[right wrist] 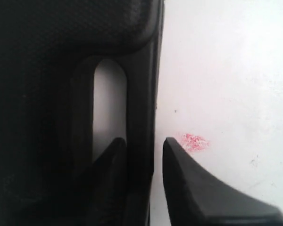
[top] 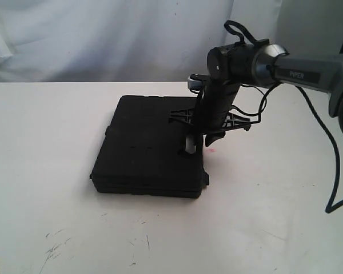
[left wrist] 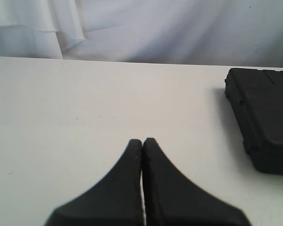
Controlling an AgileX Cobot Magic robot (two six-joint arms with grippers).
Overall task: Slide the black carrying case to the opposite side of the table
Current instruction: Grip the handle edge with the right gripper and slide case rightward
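The flat black case (top: 148,142) lies on the white table (top: 263,228), a little left of the middle. My right gripper (top: 199,142) points down at the case's right edge. In the right wrist view this gripper (right wrist: 143,141) straddles the handle bar: one finger stands in the handle slot (right wrist: 109,99), the other outside on the table side, with a thin gap showing beside the bar. My left gripper (left wrist: 142,140) is shut on nothing above the bare table (left wrist: 85,103), well clear of the case (left wrist: 266,117). It does not show in the exterior view.
A small red mark (top: 210,150) sits on the table just right of the case, and shows as a red mark (right wrist: 194,141) by the outer finger. Dark scuffs (top: 57,248) mark the front left. A white curtain (top: 103,34) hangs behind the table. A black cable (top: 326,142) trails at the right.
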